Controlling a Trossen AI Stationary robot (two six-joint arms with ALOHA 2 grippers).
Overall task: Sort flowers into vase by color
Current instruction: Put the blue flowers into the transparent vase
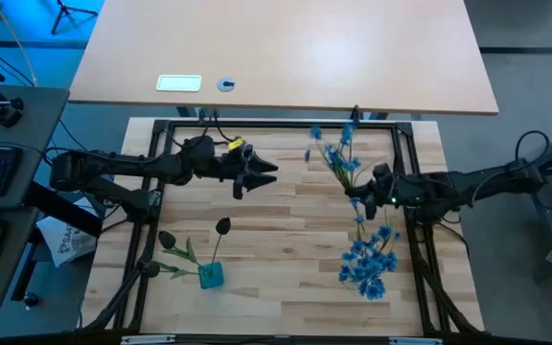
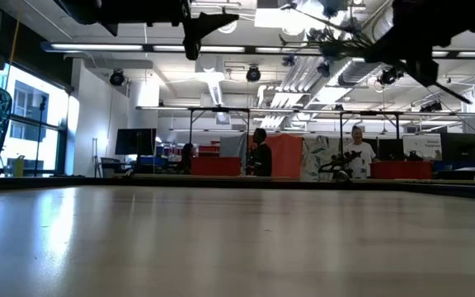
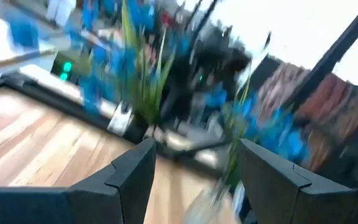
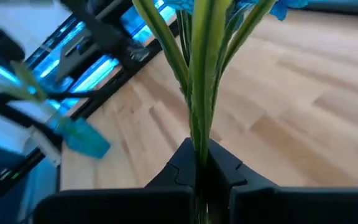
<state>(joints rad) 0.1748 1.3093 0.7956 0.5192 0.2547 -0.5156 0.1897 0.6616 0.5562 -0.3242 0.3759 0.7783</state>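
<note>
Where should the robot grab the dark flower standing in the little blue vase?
Probably on the bare stretch of the dark flower's thin stem, between its bud and the small blue vase. It leans only slightly, so coming from above with open fingers, like the empty left gripper has, suits it. Its leaves spread to one side.

You see bright blue blossoms on green stems in the blue sprigs (image 1: 367, 259) — and near-black buds on the dark flowers (image 1: 222, 226), standing in a teal vase (image 1: 211, 277). The table (image 1: 286, 249) is pale striped wood — both arms black.
</note>
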